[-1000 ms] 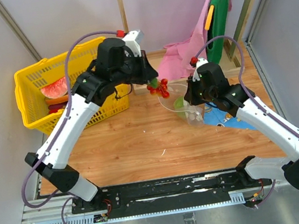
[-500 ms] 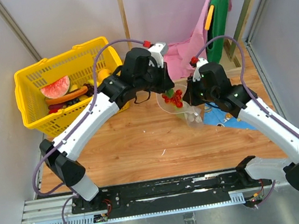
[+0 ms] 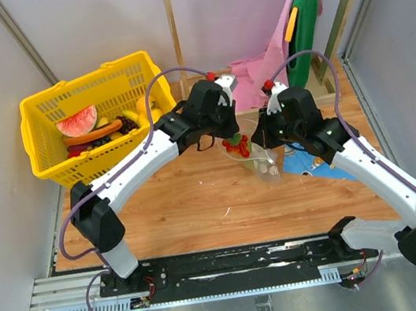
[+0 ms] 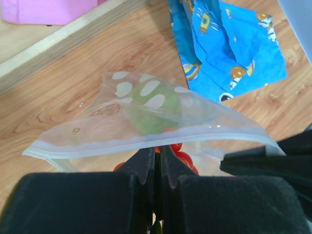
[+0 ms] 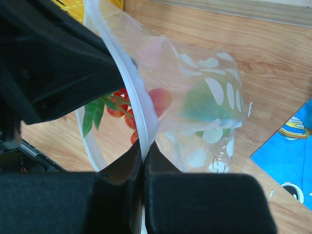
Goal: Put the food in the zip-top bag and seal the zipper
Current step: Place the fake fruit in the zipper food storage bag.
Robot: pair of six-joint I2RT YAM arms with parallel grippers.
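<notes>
My left gripper (image 3: pixel 234 137) is shut on the green stem of a bunch of small red toy fruits (image 3: pixel 236 147), holding it at the mouth of the zip-top bag (image 3: pixel 261 160). In the left wrist view the gripper (image 4: pixel 158 151) sits just behind the white zipper (image 4: pixel 146 142), with the red fruits (image 4: pixel 184 158) below it. A green round food (image 4: pixel 151 111) lies inside the bag. My right gripper (image 3: pixel 266 136) is shut on the zipper (image 5: pixel 130 80) and holds the bag (image 5: pixel 207 114) open and lifted. The red bunch (image 5: pixel 122 105) and its leaves hang inside the mouth loop.
A yellow basket (image 3: pixel 41 111) at the back left holds a watermelon slice, a banana and other toy foods. A blue patterned cloth (image 3: pixel 315 163) lies under and to the right of the bag. Pink cloth (image 3: pixel 258 75) and a wooden ledge sit behind.
My left arm has moved down, carrying the red bunch to the bag's mouth. My right gripper has kept holding the bag open in place.
</notes>
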